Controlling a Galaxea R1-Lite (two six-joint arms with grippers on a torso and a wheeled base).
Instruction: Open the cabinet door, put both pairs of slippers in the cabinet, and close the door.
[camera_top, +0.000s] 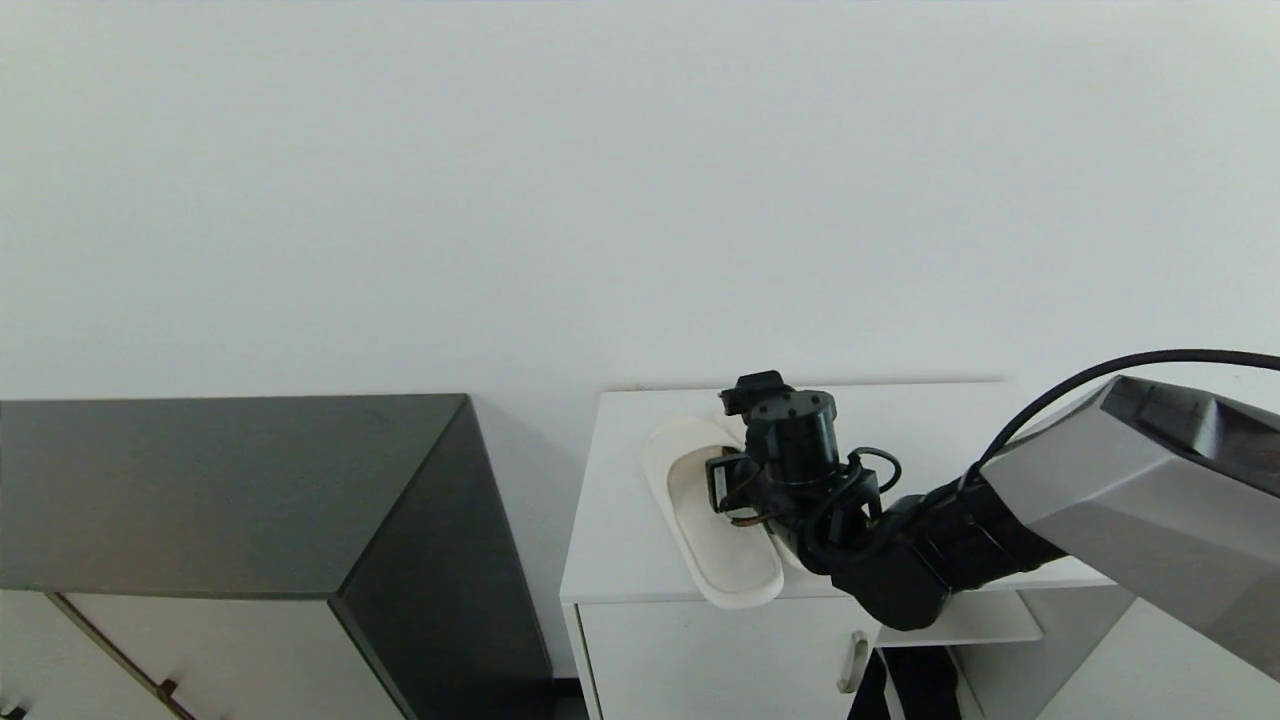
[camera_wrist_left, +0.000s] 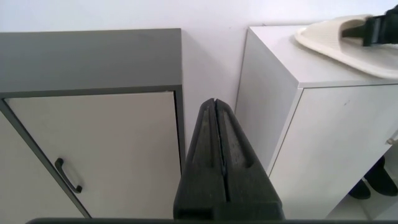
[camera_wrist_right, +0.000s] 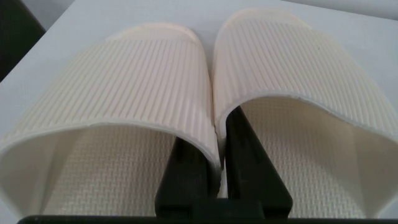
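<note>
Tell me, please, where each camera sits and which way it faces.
Head view: on the head, looking down at the dark cabinet, white cabinet and slippers; right arm shows.
Left wrist view: on the left arm, facing both cabinets past the shut left gripper.
Right wrist view: on the right arm, facing the slippers the right gripper pinches.
All three show the slippers.

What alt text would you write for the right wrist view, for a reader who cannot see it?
The right claw pinches two cream slippers together, one dark finger inside each, clamping their touching inner strap edges. The ribbed slippers lie side by side on a white cabinet top.
</note>
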